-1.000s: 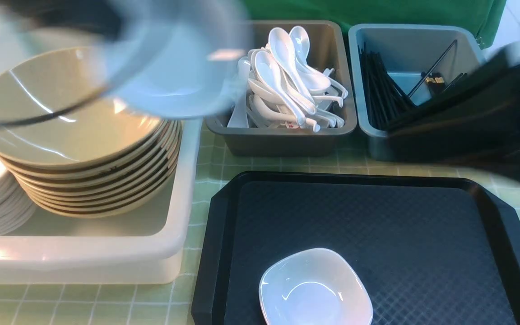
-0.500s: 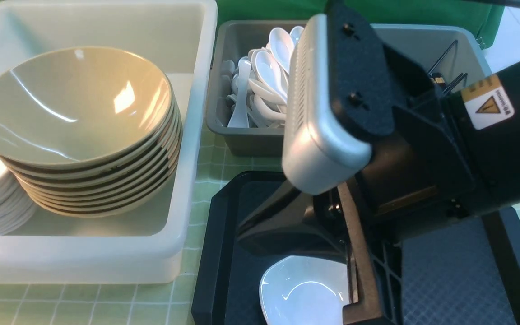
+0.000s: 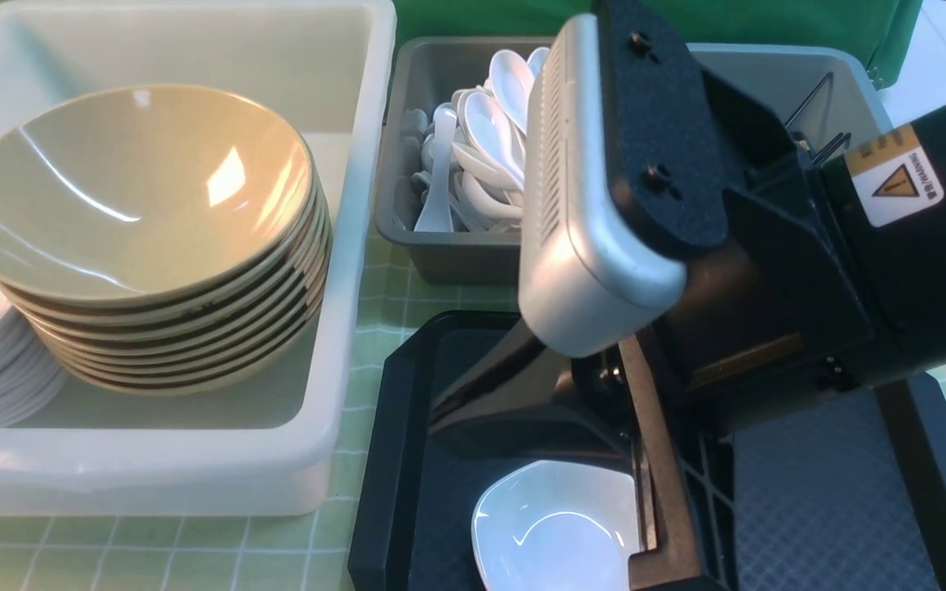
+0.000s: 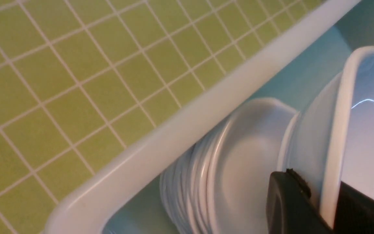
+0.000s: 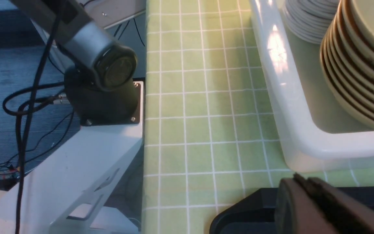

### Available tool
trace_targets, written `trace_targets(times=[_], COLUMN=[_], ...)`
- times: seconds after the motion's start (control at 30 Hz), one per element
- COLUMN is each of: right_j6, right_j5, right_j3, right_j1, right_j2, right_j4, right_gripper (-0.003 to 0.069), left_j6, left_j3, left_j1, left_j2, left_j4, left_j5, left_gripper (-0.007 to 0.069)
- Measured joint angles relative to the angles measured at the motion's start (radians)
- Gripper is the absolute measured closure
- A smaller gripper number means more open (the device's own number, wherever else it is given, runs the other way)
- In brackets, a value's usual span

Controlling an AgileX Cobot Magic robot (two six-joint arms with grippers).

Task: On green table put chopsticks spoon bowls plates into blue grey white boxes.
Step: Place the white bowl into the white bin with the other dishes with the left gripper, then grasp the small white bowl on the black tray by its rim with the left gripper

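Observation:
In the left wrist view my left gripper (image 4: pixel 317 198) is shut on the rim of a small white plate (image 4: pixel 362 107). It holds the plate on edge above the stack of plates (image 4: pixel 239 169) inside the white box (image 4: pixel 180 130). In the front view my right gripper (image 3: pixel 649 566) is shut and empty, high over the black tray (image 3: pixel 818 492), hiding the right side of a lone white plate (image 3: pixel 555 533). Stacked bowls (image 3: pixel 136 205) fill the white box (image 3: pixel 333 345). Spoons (image 3: pixel 481 131) lie in the grey box (image 3: pixel 456 254). Chopsticks (image 3: pixel 810 98) lean in the blue box (image 3: pixel 859 82), mostly hidden by the right arm.
The green table (image 5: pixel 200 107) shows between the boxes and the tray. The right wrist view shows the left arm's base (image 5: pixel 102 81) mounted at the table's edge, with cables hanging beside it. The right arm covers much of the tray in the front view.
The left gripper with its plate swept out of the front view toward the plate stack. The right arm swung in from the right over the tray and has hardly moved since.

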Motion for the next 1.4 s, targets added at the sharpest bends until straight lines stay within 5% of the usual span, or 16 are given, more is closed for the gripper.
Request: trace_targets(times=[0.27,0.53,0.73,0.9,1.07,1.2,1.4], right_j6=[0.0,0.001,0.041,0.196,0.326,0.346,0.41], right_j5=[0.001,0.007,0.015,0.035,0.113,0.185,0.191], right_j3=[0.0,0.0,0.0,0.0,0.0,0.015,0.132], right_j1=[0.0,0.0,0.0,0.0,-0.016,-0.082,-0.167], right_j2=[0.0,0.0,-0.006,-0.046,-0.111,-0.201,-0.327], right_j4=[-0.001,-0.001,-0.043,-0.245,-0.408,-0.43,-0.439], right_gripper=[0.0622,0.0615,0.0608,0.0601,0.0597,0.0591,0.0585], left_j6=[0.001,-0.006,-0.164,-0.114,0.165,0.385,0.566], left_j3=[0.002,-0.001,-0.056,-0.113,-0.131,-0.132,-0.129], left_j1=[-0.019,-0.06,-0.064,-0.093,-0.274,-0.53,-0.889], left_j2=[0.071,0.078,0.078,0.046,-0.05,-0.074,0.002], left_j4=[0.02,0.077,0.217,0.198,0.019,-0.116,-0.153], left_j5=[0.056,0.064,0.094,0.157,0.131,0.151,0.2], left_gripper=[0.0561,0.0277,0.0043,-0.0008,-0.0003,0.0049,0.0113])
